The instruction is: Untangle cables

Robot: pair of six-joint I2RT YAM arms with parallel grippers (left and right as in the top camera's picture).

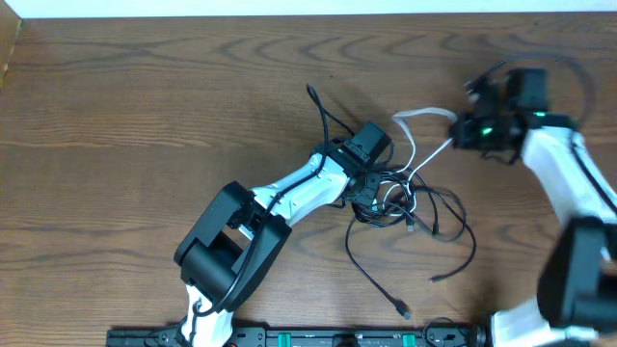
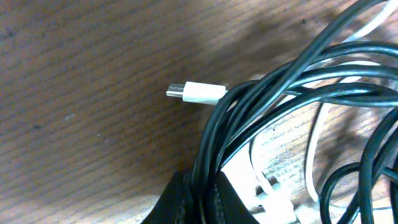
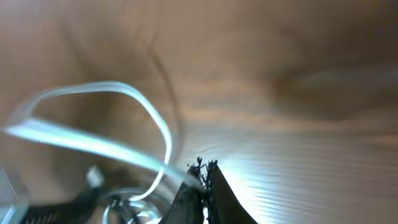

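On my overhead feed the cables sit as a loose bundle (image 1: 403, 200) right of the bench (image 1: 145, 96) centre, and both arms are on it. My left pincer (image 1: 368, 191) is at the bundle's left edge. On the left wrist feed its jaws are closed on the black cables (image 2: 298, 81), and several dark strands run down together into the gap between the fingers at the bottom of the picture. A white plug (image 2: 194, 93) with a bare metal tip pokes out just left of those strands, lying on the wood and free of the pincer.

My right pincer (image 1: 461, 131) is up and to the right of the bundle, apart from it. It is closed, and the white cable (image 1: 424, 116) seems to be caught at its tip. On the overhead feed a pale strand runs slantwise from the bundle up to the fingers, and a flat loop of the same cable curls off to their left. The right wrist picture is badly blurred, but a pale loop does end at the shut fingertips.

Two black tails stray from the bundle, trailing down towards the near edge of the bench.
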